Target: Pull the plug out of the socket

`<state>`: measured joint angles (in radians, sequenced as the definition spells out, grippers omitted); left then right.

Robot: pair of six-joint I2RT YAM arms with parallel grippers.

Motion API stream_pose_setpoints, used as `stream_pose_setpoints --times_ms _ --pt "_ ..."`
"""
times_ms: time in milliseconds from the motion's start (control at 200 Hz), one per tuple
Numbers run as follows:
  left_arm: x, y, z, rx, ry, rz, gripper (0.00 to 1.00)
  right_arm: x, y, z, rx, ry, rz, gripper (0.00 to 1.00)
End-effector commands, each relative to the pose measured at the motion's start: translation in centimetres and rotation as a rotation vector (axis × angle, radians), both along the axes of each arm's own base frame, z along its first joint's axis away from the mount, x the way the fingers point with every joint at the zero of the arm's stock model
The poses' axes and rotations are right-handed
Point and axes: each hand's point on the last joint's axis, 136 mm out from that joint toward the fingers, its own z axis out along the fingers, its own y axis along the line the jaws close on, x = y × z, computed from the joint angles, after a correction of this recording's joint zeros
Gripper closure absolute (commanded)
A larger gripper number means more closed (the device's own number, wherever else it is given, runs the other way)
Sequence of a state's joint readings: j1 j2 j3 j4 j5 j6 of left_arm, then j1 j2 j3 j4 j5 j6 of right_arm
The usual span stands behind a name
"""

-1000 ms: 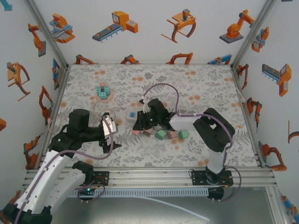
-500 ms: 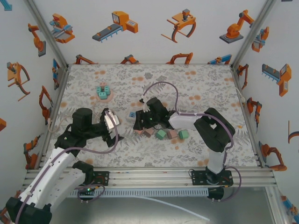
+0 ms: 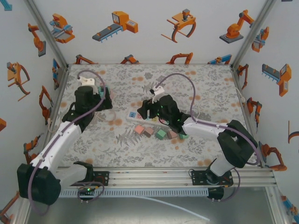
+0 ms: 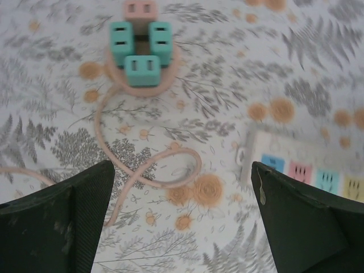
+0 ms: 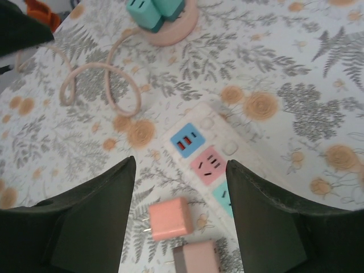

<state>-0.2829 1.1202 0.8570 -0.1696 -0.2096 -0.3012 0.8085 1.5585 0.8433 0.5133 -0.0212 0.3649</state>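
Status: left claw (image 4: 182, 165) wide open, right claw (image 5: 180, 162) part-open, both empty; pink plug (image 5: 168, 219) seated at 12 o'clock. Best: left centres on a teal plug, pulls straight.

Bright and even from overhead, without hard glare on the patterned counter (image 3: 210, 88). In the top view, only soft, faint shadows close under both arms. Sharp there from edge to edge, with side walls leaning outward from the wide lens.

From the left wrist, slightly soft overall: hazy teal plugs (image 4: 142, 51), a smeared power strip (image 4: 307, 170) toward the right edge, near-black fingers (image 4: 57, 222) of the left pincer (image 4: 182, 170) with little detail beyond some grain.

From the right wrist, crisper around the middle of the power strip. Blurred pink plug (image 5: 169, 219) and cable (image 5: 96, 85). Dark, out-of-focus fingers (image 5: 85, 222) of the right pincer (image 5: 181, 165).
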Motion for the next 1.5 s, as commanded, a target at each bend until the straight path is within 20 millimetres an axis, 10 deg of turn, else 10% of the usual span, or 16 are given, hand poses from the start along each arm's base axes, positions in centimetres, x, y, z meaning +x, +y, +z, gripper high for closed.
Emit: stream_pose_setpoints --times_ms 0,255,616,1232,1497 --pt "2.4 4.1 0.1 -0.275 -0.006 0.334 0.03 1.0 -0.9 1.7 0.026 -0.096 -0.080 0.39" --pt "7.6 9.3 -2.8 -0.361 0.187 0.611 0.03 0.2 -2.1 0.8 0.040 -0.074 -0.094 0.39" --pt "17.4 7.6 -7.4 -0.243 0.262 0.333 0.08 -0.9 -3.1 0.9 0.055 -0.064 -0.094 0.39" --pt "15.9 1.3 -13.8 -0.075 0.476 -0.049 0.54 -1.6 -3.8 0.7 0.102 -0.018 -0.112 0.40" --pt "15.9 -4.5 -13.3 -0.085 0.478 -0.317 0.64 -1.6 -3.9 0.7 0.110 -0.010 -0.119 0.40"
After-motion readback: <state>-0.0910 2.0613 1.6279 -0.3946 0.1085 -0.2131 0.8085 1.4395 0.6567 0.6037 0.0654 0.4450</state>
